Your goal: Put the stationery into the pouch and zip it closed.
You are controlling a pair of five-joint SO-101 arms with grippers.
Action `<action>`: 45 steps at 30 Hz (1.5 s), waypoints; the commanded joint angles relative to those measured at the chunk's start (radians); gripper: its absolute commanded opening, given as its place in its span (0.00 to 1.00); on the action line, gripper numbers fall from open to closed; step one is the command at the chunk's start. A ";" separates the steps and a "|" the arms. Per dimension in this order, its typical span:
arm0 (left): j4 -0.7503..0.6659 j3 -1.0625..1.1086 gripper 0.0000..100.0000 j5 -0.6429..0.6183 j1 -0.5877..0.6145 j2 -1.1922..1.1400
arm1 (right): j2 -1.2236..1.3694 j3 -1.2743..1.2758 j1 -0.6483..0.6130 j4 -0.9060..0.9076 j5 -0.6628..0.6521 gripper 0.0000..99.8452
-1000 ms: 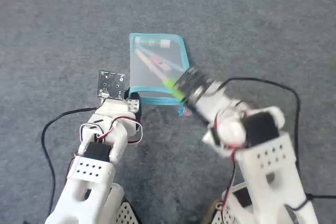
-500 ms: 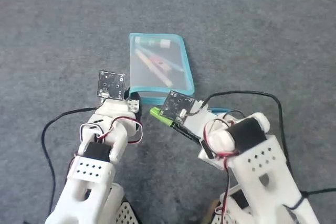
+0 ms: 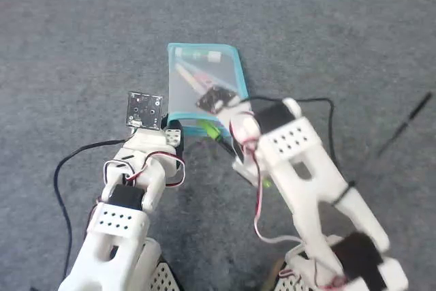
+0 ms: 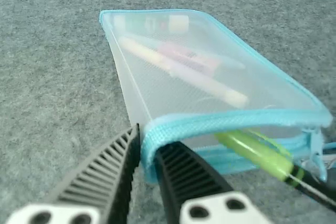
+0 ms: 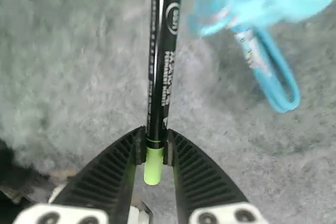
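One marker (image 5: pixel 159 66) — lengthwise along right fingers (image 5: pixel 113 174), tip into pouch (image 4: pixel 173 82)

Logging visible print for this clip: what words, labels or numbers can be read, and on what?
On the marker barrel: white lettering and a round mark, too blurred to read.
On items inside the pouch: labels too blurred to read.
On the zipper pull: small marks, unreadable.

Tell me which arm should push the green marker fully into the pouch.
Right: the right end effector grips the marker, its tip at the pouch mouth; the left end effector pinches the pouch's rim.
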State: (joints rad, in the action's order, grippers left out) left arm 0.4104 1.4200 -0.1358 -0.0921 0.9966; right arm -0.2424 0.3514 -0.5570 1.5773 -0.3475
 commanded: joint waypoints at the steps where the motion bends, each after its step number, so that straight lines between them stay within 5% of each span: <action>1: -0.023 -0.044 0.01 0.011 -0.009 0.005 | 0.087 -0.172 -0.004 -0.007 0.075 0.01; 7: -0.023 -0.044 0.01 0.011 -0.029 0.002 | 0.315 -0.479 0.004 0.119 0.114 0.01; 17: -0.021 -0.007 0.01 0.143 -0.264 0.005 | 0.621 -0.924 0.067 0.217 0.207 0.01; 25: -0.021 -0.005 0.01 0.144 -0.264 0.002 | 0.642 -0.973 0.048 0.214 0.206 0.26; 29: -0.021 -0.005 0.01 0.146 -0.259 0.006 | 0.639 -0.977 0.059 0.216 0.206 0.27; 38: -0.043 -0.007 0.01 0.140 -0.149 0.008 | 0.331 -0.913 0.073 0.217 0.184 0.21; 45: -0.048 -0.007 0.01 0.140 -0.149 0.002 | -0.081 -0.540 0.113 0.077 0.130 0.21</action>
State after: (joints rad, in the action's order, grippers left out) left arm 0.3951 1.4277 0.0008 -0.2424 0.9966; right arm -0.1151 -0.3452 -0.4757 1.7354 -0.1803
